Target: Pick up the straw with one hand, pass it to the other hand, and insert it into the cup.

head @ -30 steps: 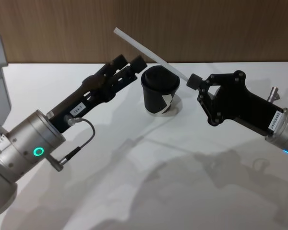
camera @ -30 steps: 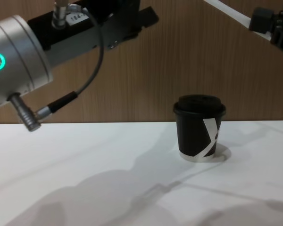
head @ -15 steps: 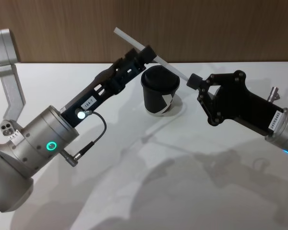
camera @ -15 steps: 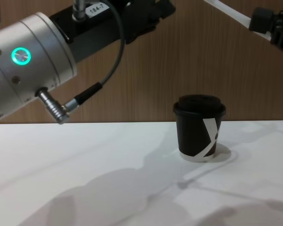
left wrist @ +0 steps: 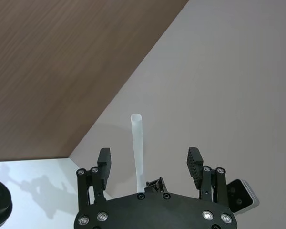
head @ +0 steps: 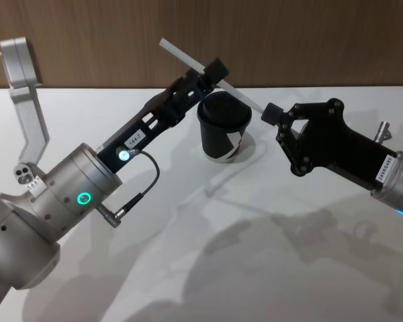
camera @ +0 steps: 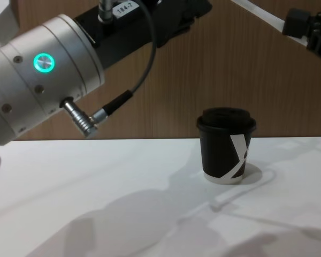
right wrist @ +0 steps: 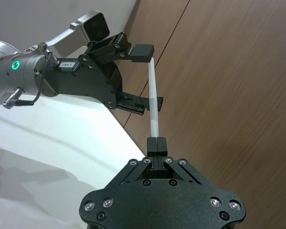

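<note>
Found the straw pinched at its near end in the closed right tool, slanting up and away from it toward the left tool. Judged that end-grip deliberate: left most of the length free for a second grasp. Saw the left tool's fingers spread wide on either side of the shaft, apart from it, with the straw running up the middle of the gap and its open tip past the fingertips. Took this for the handover, not yet closed. Noted the cup upright on the desk, lid on, below the straw, between the two tools and lower than both. Reckoned the high hold kept the straw clear of the lid.
</note>
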Robot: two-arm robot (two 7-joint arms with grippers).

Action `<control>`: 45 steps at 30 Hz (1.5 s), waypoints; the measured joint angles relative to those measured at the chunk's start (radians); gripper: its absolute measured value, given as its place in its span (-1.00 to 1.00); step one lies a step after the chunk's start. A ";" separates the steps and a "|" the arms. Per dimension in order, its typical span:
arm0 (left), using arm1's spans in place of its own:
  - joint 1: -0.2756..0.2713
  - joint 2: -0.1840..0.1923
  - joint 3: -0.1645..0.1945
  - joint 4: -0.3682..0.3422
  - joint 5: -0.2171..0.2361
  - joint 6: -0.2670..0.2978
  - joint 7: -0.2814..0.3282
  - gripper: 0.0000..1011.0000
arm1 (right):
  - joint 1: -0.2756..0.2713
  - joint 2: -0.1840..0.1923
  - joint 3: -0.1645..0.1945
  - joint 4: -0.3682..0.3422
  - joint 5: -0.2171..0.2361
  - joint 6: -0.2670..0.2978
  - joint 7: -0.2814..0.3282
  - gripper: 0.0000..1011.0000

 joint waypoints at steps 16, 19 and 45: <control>-0.027 -0.012 0.018 0.029 -0.010 -0.008 -0.015 0.61 | 0.000 0.000 0.000 0.000 0.000 0.000 0.000 -1.00; -0.029 -0.013 0.020 0.031 -0.011 -0.009 -0.016 0.44 | 0.000 0.000 0.000 0.000 0.000 0.000 0.000 -1.00; -0.035 -0.016 0.024 0.039 -0.013 -0.011 -0.019 -0.96 | 0.000 0.000 0.000 0.000 0.000 0.000 0.000 -1.00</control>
